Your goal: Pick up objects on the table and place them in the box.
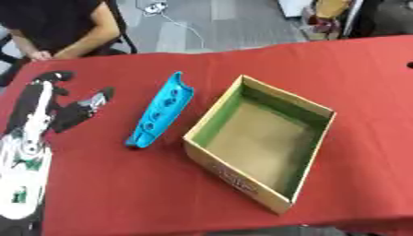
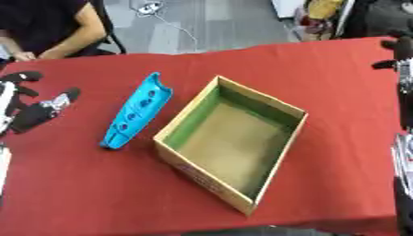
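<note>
A long blue plastic piece with a row of round holes (image 1: 160, 112) lies on the red table, slanting from upper right to lower left. Just to its right stands an open cardboard box (image 1: 286, 94) with a green inner wall and nothing inside. My left hand (image 1: 68, 113) hovers to the left of the blue piece, a short gap away, with its fingers spread and holding nothing. My right hand (image 2: 396, 44) shows only at the right edge of the right eye view, far right of the box, with dark fingers apart and nothing in them.
The red tablecloth (image 1: 121, 184) covers the whole table. Its front edge runs along the bottom of the view, close below the box's near corner. Beyond the far edge are grey floor and a white cable (image 1: 181, 20).
</note>
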Controlling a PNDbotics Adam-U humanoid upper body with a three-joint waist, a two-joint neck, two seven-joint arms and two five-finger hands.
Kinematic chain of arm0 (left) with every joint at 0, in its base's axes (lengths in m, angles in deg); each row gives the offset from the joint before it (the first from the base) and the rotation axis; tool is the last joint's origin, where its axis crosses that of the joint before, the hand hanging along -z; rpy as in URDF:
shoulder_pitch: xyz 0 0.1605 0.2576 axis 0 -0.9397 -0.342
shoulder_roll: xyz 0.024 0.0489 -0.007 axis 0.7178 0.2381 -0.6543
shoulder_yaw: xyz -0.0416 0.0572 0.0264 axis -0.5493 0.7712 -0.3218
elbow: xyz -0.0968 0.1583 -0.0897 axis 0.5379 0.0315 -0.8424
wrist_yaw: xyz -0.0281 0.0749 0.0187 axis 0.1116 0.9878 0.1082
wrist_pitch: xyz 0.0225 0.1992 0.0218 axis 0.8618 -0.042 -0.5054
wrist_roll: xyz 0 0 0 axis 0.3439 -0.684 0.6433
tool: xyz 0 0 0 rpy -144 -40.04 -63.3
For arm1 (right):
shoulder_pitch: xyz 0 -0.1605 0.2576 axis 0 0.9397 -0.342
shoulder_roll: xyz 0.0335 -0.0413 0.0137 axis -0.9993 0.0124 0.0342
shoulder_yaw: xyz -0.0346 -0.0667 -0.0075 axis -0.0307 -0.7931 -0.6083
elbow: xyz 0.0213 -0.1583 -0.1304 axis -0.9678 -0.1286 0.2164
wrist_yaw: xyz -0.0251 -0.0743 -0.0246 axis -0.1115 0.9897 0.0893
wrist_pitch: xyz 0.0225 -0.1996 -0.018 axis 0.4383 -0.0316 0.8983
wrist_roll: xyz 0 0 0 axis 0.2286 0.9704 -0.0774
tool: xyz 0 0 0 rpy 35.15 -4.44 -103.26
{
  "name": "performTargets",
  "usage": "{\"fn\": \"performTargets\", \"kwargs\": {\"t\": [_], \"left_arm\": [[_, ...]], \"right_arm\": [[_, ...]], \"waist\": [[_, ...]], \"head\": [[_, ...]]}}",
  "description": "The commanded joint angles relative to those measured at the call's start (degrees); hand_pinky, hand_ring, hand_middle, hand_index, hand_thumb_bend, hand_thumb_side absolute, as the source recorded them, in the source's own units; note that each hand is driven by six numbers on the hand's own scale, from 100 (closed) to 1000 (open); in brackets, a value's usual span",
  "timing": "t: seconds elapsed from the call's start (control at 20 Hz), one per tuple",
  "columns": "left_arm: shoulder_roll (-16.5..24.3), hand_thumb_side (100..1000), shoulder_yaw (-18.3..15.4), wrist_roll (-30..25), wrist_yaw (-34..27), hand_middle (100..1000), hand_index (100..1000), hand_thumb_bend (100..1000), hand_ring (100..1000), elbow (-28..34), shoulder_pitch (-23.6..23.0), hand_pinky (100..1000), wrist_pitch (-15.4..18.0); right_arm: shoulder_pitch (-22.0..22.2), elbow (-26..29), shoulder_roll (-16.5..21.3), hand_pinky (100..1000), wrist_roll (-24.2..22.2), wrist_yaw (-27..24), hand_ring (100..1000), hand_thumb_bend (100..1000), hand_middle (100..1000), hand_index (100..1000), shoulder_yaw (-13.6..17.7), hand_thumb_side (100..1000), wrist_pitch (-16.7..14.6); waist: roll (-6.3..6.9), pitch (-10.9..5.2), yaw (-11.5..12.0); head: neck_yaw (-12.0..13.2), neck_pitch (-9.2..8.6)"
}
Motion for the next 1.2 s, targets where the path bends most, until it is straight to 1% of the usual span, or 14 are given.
{"fn": "performTargets", "kwargs": {"t": [0.05, 0.15, 0.3, 0.65, 0.8, 1.05, 1.2], "left_arm": [[8.67, 646, 3.72, -1.10, -4.35, 812, 866, 832, 708, -5.34, 4.62, 544, -0.94], [11.03, 658, 5.82, -1.08, -6.89, 813, 869, 846, 710, -9.98, 7.71, 550, -1.62], [11.61, 681, 7.89, -0.89, -8.71, 814, 869, 857, 710, -16.27, 11.39, 552, -2.03], [9.06, 703, 11.04, -1.54, -9.49, 818, 874, 873, 716, -28.07, 17.62, 566, -2.48], [7.68, 711, 11.57, -1.63, -9.59, 817, 873, 879, 716, -32.36, 19.38, 566, -2.56], [5.44, 719, 11.89, -0.76, -9.43, 816, 869, 889, 717, -38.56, 21.61, 569, -1.80], [4.07, 720, 12.27, -0.20, -9.36, 816, 869, 890, 718, -41.26, 22.80, 571, -1.02]], "right_arm": [[-0.12, 0.67, 1.42, 593, -0.21, 0.02, 809, 451, 824, 998, -0.07, 960, -0.03], [0.00, 0.64, 1.39, 592, -0.27, 0.01, 809, 451, 825, 999, -0.15, 958, -0.02], [0.04, 0.55, 1.33, 592, -0.43, -0.06, 809, 451, 825, 999, -0.30, 955, -0.03], [-0.06, 0.44, 1.21, 592, -0.68, -0.20, 809, 451, 825, 999, -0.50, 956, -0.12], [-0.04, 0.38, 1.18, 592, -0.79, -0.24, 809, 451, 825, 1000, -0.56, 955, -0.14], [-0.10, 0.33, 1.10, 592, -0.90, -0.32, 809, 451, 825, 1000, -0.63, 954, -0.18], [-0.15, 0.31, 1.03, 592, -0.95, -0.37, 810, 451, 826, 1000, -0.64, 953, -0.20]], "waist": [[0.08, -0.86, -0.19], [0.24, -1.01, -0.33], [0.36, -1.06, -0.54], [0.33, -1.09, -0.79], [0.28, -1.07, -0.81], [0.18, -0.94, -0.90], [0.12, -0.83, -0.97]], "head": [[0.70, -0.06], [0.83, -0.06], [0.81, -0.06], [0.81, -0.06], [0.93, -0.06], [1.08, -0.06], [1.31, -0.06]]}}
